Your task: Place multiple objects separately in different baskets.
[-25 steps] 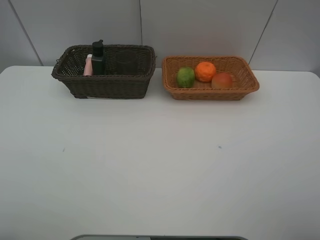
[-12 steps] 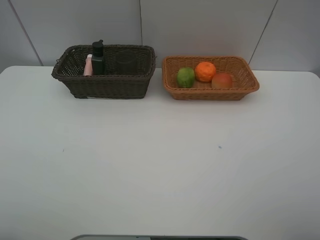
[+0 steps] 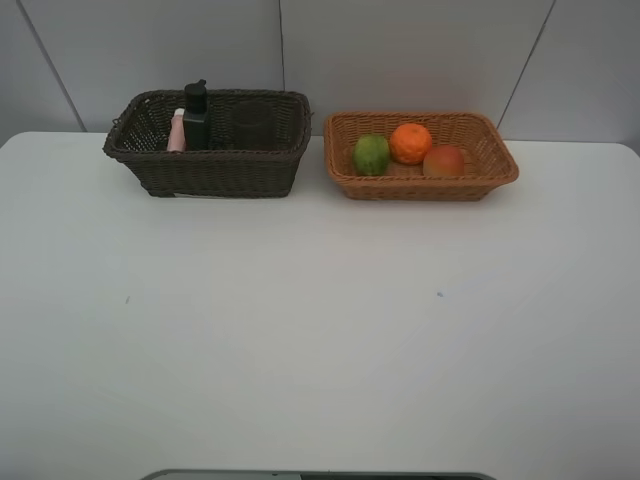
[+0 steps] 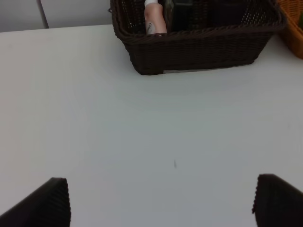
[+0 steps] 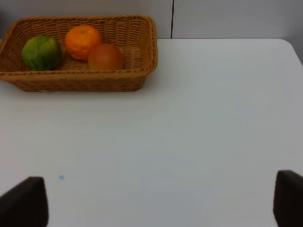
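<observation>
White table [image 3: 320,330], two baskets side by side along the far edge, near 12 o'clock of the overhead view.

Dark brown woven wicker basket [image 3: 210,160], deeper one, at about 11 o'clock. Inside, at its left end: pink bottle with white cap [image 3: 177,131], upright, touching or just beside the black pump bottle [image 3: 196,118], also upright, pump head rising above the rim. A faint translucent cup [image 3: 252,125] shows in the middle of the same basket; outline dim, colour hard to tell.

Light orange-tan woven wicker basket [image 3: 420,170], shallower, at about 1 o'clock, just beside the dark one, apart by a narrow gap. Inside, in a row: green oval fruit [image 3: 371,154], then orange [image 3: 411,143] slightly farther back, then red-yellow round fruit [image 3: 444,160]. The orange touches the red-yellow fruit; the green one sits close by.

Left gripper [image 4: 161,201]: two black fingers [image 4: 47,203] spread wide, nothing between them, above bare table short of the dark basket.

Right gripper [image 5: 161,201]: fingers [image 5: 26,201] likewise spread wide, empty, above bare table short of the tan basket.
</observation>
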